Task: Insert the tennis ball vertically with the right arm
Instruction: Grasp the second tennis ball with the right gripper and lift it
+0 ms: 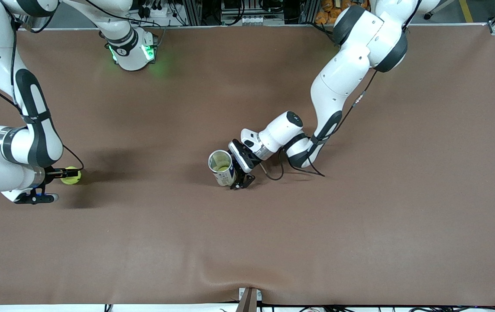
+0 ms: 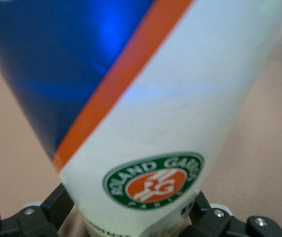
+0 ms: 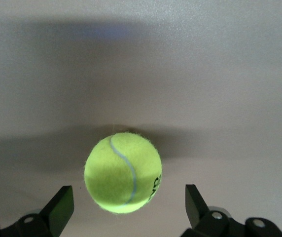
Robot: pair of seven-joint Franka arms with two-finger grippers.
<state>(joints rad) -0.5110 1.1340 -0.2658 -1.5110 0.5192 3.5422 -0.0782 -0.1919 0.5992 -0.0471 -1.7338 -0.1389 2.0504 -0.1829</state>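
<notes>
Ball (image 3: 123, 172): lies on the bench (image 1: 247, 242) at the right arm's end, well apart from the can; felt-covered, bright yellow-green.
Can (image 1: 221, 167): stands near mid-bench, mouth up and open; something pale yellow shows inside, which I cannot identify.
Right jaws (image 3: 129, 207): mine, spread wide, low at the ball, one finger to each side with a gap both ways; nothing gripped yet.
Left jaws (image 1: 239, 179): wide, set around the can's lower body; in the left wrist view the fingers (image 2: 57, 203) stand just clear of the wall, so I judge the can is not clamped.
Handling: I judge the ball light, springy and grippy from its felt; it will roll if nudged, and squeeze in slightly under load.
Hold point: across the widest part, fingers level with the ball's middle, so it cannot squirt up or down.
Risk: the can looks thin-walled and light; an off-centre drop could tip it.
</notes>
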